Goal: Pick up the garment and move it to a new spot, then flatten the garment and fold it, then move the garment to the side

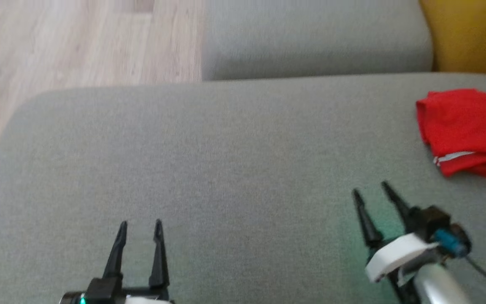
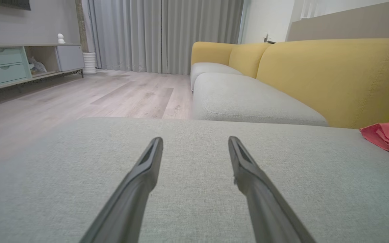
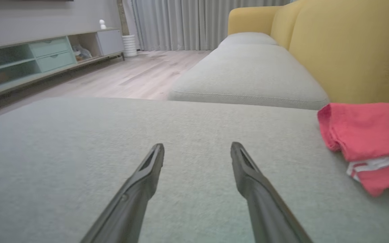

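The garment (image 1: pixel 466 128) is a red folded piece with a white stripe, lying at the far right of the grey cushion (image 1: pixel 209 169) close to the yellow backrest. The right wrist view has the garment (image 3: pixel 366 141) at its right edge; the left wrist view catches the garment's (image 2: pixel 388 136) corner. My right gripper (image 1: pixel 370 188) is open and empty, hovering over the cushion just left of and nearer than the garment, not touching it. My left gripper (image 1: pixel 140 224) is open and empty at the lower left. Both wrist views show spread fingers (image 2: pixel 147 168) (image 3: pixel 150 168) with bare cushion between.
A second grey seat cushion (image 1: pixel 314 38) lies beyond, with the yellow backrest (image 1: pixel 471 33) at the right. Wooden floor (image 1: pixel 66 46) runs past the cushion's left and far edges. A low sideboard (image 3: pixel 39 57) and grey curtains (image 2: pixel 160 33) stand across the room.
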Motion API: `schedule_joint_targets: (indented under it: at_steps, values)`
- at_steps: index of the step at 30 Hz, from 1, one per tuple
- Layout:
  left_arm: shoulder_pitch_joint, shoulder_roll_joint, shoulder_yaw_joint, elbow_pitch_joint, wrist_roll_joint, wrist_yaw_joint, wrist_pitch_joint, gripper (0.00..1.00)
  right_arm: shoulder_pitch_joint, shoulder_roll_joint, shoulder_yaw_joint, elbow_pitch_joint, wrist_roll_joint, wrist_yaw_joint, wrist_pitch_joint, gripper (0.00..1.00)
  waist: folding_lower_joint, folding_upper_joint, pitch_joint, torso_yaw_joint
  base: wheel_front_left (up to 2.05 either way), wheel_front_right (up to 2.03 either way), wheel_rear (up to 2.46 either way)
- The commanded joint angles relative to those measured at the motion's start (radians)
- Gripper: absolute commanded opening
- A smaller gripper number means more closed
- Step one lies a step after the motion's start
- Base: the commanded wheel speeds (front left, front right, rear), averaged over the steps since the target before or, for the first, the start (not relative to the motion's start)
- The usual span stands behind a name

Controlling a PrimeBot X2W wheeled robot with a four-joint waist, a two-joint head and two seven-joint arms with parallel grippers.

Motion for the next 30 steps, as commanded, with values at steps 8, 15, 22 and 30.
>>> schedule_joint_targets:
  at_steps: [8,15,22,30]
  values:
    - [0.019,-0.002,0.091,-0.053,0.028,-0.007,-0.008,1.00,0.100,0.071,-0.045,-0.224,-0.031,-0.001,-0.018,1.00,0.0003,-0.0001,-0.075,-0.009,0.00,0.00,0.00]
    - [0.042,-0.002,0.105,-0.044,0.048,-0.051,-0.008,1.00,0.213,0.095,-0.093,-0.277,-0.060,-0.001,-0.018,1.00,0.0003,-0.0001,-0.110,-0.006,0.00,0.00,0.00]
    - [0.048,-0.002,0.109,-0.035,0.063,-0.057,-0.008,1.00,0.256,0.098,-0.108,-0.310,-0.040,-0.001,-0.018,1.00,0.0003,-0.0001,-0.121,-0.016,0.00,0.00,0.00]
    - [0.050,-0.003,0.112,-0.023,0.063,-0.047,-0.008,1.00,0.261,0.098,-0.104,-0.310,-0.023,-0.001,-0.018,1.00,0.0003,-0.0001,-0.119,-0.021,0.00,0.00,0.00]
